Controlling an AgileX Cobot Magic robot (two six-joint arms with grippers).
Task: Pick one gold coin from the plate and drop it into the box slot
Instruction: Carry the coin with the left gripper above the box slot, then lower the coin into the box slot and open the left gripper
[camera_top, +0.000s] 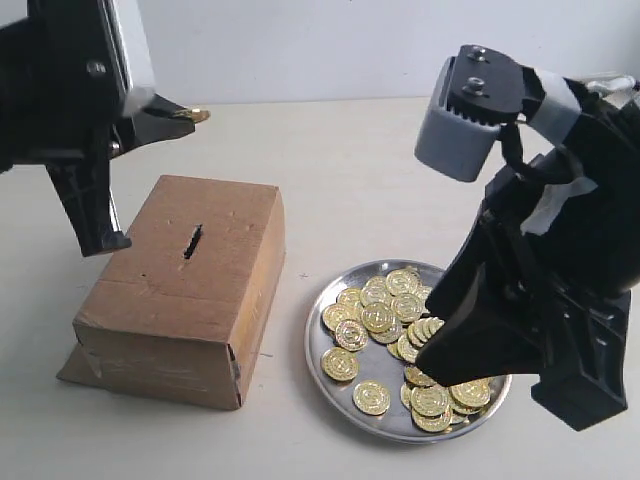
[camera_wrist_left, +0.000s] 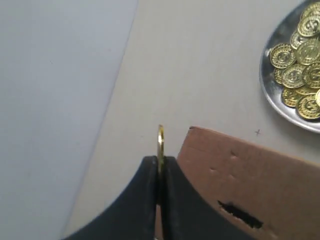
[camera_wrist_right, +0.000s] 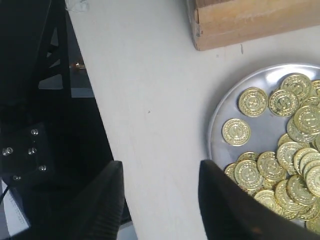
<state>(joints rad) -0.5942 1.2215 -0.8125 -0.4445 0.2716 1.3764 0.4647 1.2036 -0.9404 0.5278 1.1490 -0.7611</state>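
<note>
Left tool pinching coin beyond box edge.

box: matt brown cardboard; plate: glossy silver metal; coins: shiny embossed gold; table: smooth matt

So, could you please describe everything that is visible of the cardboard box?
The box is brown cardboard, rectangular and closed, with creased edges. Its top face has one short dark slot with ragged edges and a few small dents. It rests flat on the pale table; a scrap of cardboard sticks out under one lower corner. The plate lies beside it, not touching.
</note>
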